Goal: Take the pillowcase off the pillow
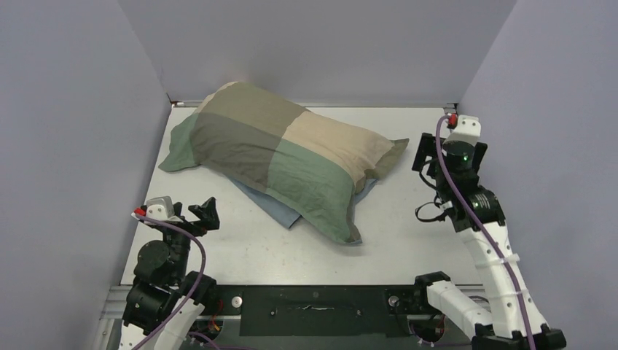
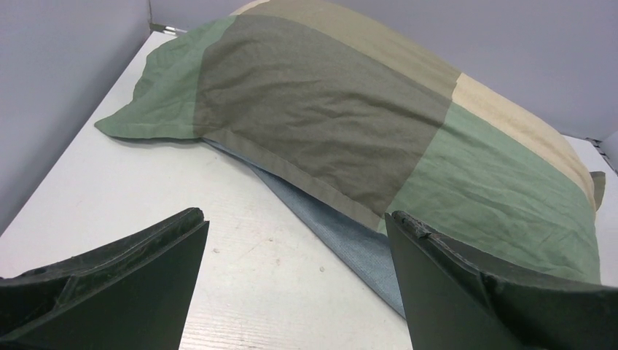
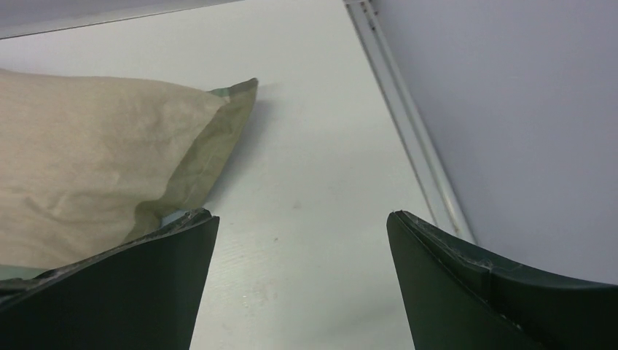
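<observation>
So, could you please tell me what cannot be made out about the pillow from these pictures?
The pillow: unseen in every view; the pillowcase covers it wholly.
The case's opening: no view shows which end is open.
Left wrist view: the left gripper hides the blue-grey underside's near end.
Right wrist view: the right gripper covers the case's near edge.

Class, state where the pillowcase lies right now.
Top view: the pillowcase lies diagonally across the table, its far-left end near the back corner.
</observation>
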{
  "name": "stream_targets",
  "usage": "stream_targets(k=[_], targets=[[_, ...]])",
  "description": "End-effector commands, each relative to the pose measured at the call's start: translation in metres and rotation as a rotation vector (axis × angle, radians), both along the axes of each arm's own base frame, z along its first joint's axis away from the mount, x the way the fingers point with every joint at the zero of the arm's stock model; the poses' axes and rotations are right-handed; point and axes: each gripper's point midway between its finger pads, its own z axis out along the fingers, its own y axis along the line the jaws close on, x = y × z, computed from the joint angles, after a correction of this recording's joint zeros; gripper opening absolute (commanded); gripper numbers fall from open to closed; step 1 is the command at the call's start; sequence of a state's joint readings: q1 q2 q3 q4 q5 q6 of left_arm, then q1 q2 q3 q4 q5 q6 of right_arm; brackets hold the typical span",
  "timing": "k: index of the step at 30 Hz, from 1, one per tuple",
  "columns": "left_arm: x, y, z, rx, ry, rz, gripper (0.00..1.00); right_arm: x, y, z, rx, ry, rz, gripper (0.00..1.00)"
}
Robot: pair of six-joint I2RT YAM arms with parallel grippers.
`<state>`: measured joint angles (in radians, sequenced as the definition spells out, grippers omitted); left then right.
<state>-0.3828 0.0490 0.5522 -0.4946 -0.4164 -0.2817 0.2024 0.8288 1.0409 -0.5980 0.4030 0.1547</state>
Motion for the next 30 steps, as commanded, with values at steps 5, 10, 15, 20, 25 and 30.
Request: stream_targets(k=[5, 10, 15, 20, 25, 30], targets=[[0.002, 0.003, 0.008, -0.020, -0.010, 0.022, 0.96, 0.029, 0.086, -0.026, 0.249, 0.152, 0.365, 0.90], [0.003, 0.000, 0.007, -0.017, -0.007, 0.009, 0.96, 0.046, 0.142, -0.044, 0.351, 0.210, 0.549, 0.95], [0.005, -0.002, 0.005, -0.009, 0.007, 0.000, 0.96, 0.060, 0.199, -0.050, 0.310, 0.222, 0.660, 1.00], [0.006, -0.004, 0.003, -0.004, 0.019, -0.007, 0.96, 0.068, 0.249, -0.069, 0.258, 0.269, 0.745, 1.00], [0.007, -0.006, 0.002, -0.001, 0.022, -0.013, 0.96, 0.075, 0.273, -0.102, 0.224, 0.337, 0.757, 0.96], [0.007, -0.005, 0.002, 0.000, 0.025, -0.010, 0.96, 0.065, 0.280, -0.136, 0.183, 0.417, 0.748, 0.89]])
